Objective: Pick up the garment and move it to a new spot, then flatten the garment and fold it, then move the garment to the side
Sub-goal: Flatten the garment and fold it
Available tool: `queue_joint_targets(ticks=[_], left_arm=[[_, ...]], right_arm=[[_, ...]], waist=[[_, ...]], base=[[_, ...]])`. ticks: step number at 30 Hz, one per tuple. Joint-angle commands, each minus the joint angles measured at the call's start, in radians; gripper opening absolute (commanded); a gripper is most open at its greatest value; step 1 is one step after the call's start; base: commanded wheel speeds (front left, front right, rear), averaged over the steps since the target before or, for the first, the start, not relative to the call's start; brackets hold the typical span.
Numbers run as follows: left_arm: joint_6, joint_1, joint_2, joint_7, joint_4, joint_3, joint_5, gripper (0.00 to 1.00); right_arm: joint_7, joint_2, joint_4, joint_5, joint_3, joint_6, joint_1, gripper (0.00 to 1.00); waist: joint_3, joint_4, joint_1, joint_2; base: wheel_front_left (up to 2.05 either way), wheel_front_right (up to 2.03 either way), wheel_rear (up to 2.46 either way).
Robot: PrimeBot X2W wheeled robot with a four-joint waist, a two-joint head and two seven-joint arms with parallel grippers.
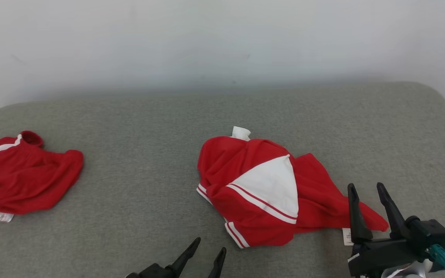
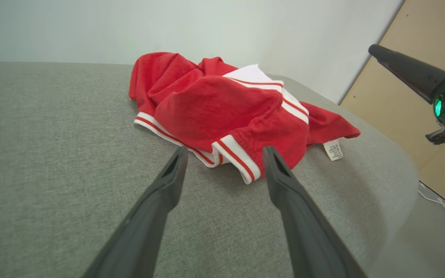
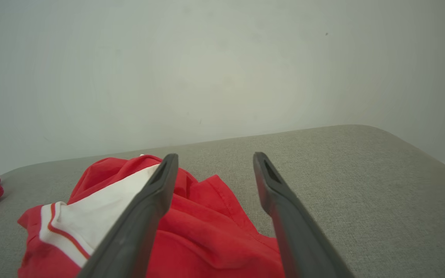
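Far left there's a second red garment, well apart. Our left gripper hovers wide open, empty. The garment sits crumpled on the grey cushion, so we reckon nothing's done yet: pickup, flattening, folding all remain. Our right gripper is spread open too, by its right edge.

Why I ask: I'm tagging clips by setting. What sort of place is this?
Probably a robot test room rather than a home: a bare white wall, a grey fabric-covered pad as worktop, a crumpled red-and-white garment on it and a second red garment at its left.
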Motion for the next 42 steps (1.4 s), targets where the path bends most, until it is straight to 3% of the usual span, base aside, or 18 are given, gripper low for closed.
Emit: queue_joint_targets(ticks=[1,12,21,22,24,32,42], left_arm=[[-0.005,-0.03,0.002,-0.005,0.034,-0.012,-0.015,1.0],[-0.014,-0.155,0.002,-0.005,0.202,-0.054,-0.07,1.0],[-0.018,-0.204,0.002,-0.005,0.266,-0.085,-0.116,1.0],[-0.018,-0.21,0.002,-0.005,0.272,-0.091,-0.121,0.9],[-0.018,-0.223,0.002,-0.005,0.27,-0.096,-0.134,0.03],[0.01,-0.208,0.002,-0.005,0.183,-0.032,-0.134,0.0],[0.022,-0.138,0.006,-0.005,0.016,0.12,-0.038,0.0]], right_arm=[[-0.007,0.003,0.007,0.004,0.008,0.0,-0.012,1.0],[-0.009,0.013,0.024,0.012,0.029,0.0,-0.049,1.0],[-0.01,0.017,0.021,0.01,0.025,0.0,-0.059,1.0],[-0.01,0.02,0.021,0.007,0.027,0.0,-0.058,1.0],[-0.01,0.023,0.019,0.004,0.031,0.0,-0.059,1.0],[-0.01,0.016,0.015,0.001,0.022,0.0,-0.041,1.0],[-0.01,0.012,0.015,-0.004,0.012,0.0,-0.017,1.0]], waist=[[0.023,-0.043,0.0,0.0],[0.071,-0.144,0.0,0.0],[0.078,-0.161,0.0,0.0],[0.077,-0.161,0.0,0.0],[0.075,-0.159,0.0,0.0],[0.062,-0.119,0.0,0.0],[0.034,-0.025,0.0,0.0]], base=[[0.0,0.0,0.0],[0.0,0.0,0.0],[0.0,0.0,0.0],[0.0,0.0,0.0],[0.0,0.0,0.0],[0.0,0.0,0.0],[0.0,0.0,0.0]])
